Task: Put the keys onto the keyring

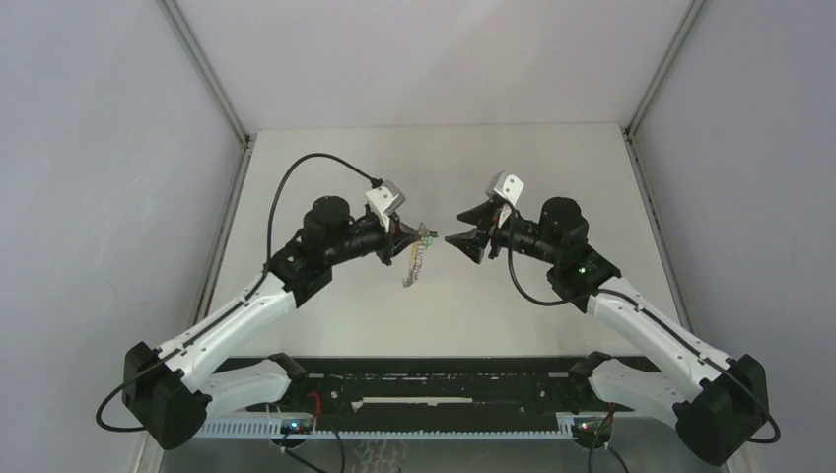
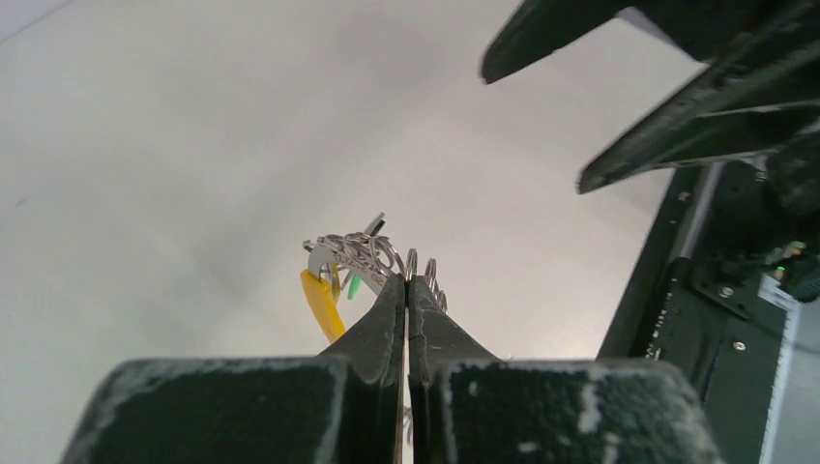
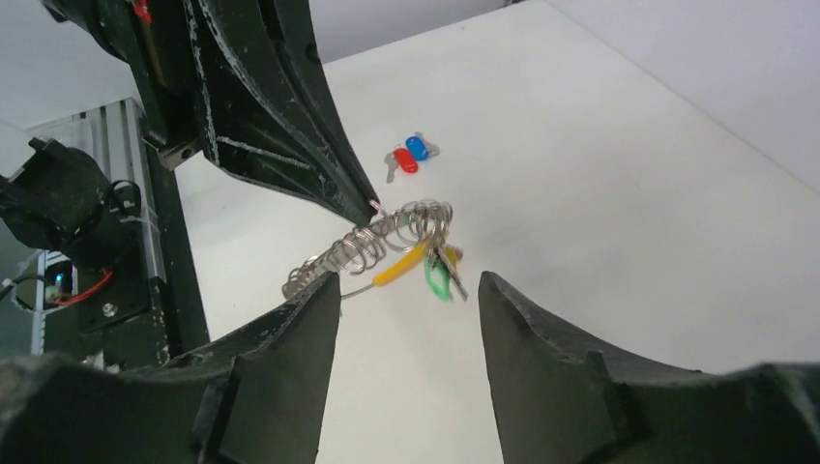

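1. table (image 1: pixel 552 177): white, with both arms reaching over its middle.
2. left gripper (image 2: pixel 407 283): jaws fully closed, pinching the keyring (image 3: pixel 411 227) at the tips.
3. right gripper (image 3: pixel 406 290): jaws apart and empty. It faces the left one, just short of the ring.
4. keyring hangs from the left tips as a string of metal loops, with a yellow tab (image 3: pixel 399 264) and a green piece (image 3: pixel 437 278) dangling.
5. keys (image 3: pixel 403 161): red and blue heads, side by side on the table, well apart from the ring.
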Motion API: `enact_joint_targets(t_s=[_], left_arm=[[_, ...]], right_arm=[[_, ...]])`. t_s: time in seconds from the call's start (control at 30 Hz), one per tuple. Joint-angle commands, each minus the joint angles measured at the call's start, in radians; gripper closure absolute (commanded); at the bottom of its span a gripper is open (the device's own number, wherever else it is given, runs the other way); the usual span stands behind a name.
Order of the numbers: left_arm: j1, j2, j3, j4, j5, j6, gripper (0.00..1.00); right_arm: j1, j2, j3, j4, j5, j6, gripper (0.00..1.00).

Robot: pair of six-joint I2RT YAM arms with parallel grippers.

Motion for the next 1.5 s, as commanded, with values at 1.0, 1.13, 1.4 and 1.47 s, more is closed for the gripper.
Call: enact_joint_targets(t_s=[1.0, 1.13, 1.4, 1.47], left_arm=[[-0.136, 0.105, 0.362, -0.595, -0.345, -0.159, 1.0], [-0.136, 0.115, 0.372, -0.625, -0.329, -0.161, 1.0], [-0.136, 0.159, 0.411, -0.714, -0.301, -0.145, 1.0], [-0.136, 0.167, 0.414, -0.726, -0.294, -0.145, 1.0]], right_arm=[[0.268, 0.293, -0.104, 0.315, 0.279, 0.037, 0.49], [0.256, 0.299, -0.103, 0.293, 0.26, 0.003, 0.62], [0.25, 0.259, -0.103, 0.225, 0.283, -0.082, 0.94], [0.257, 0.247, -0.103, 0.217, 0.299, -0.102, 0.96]])
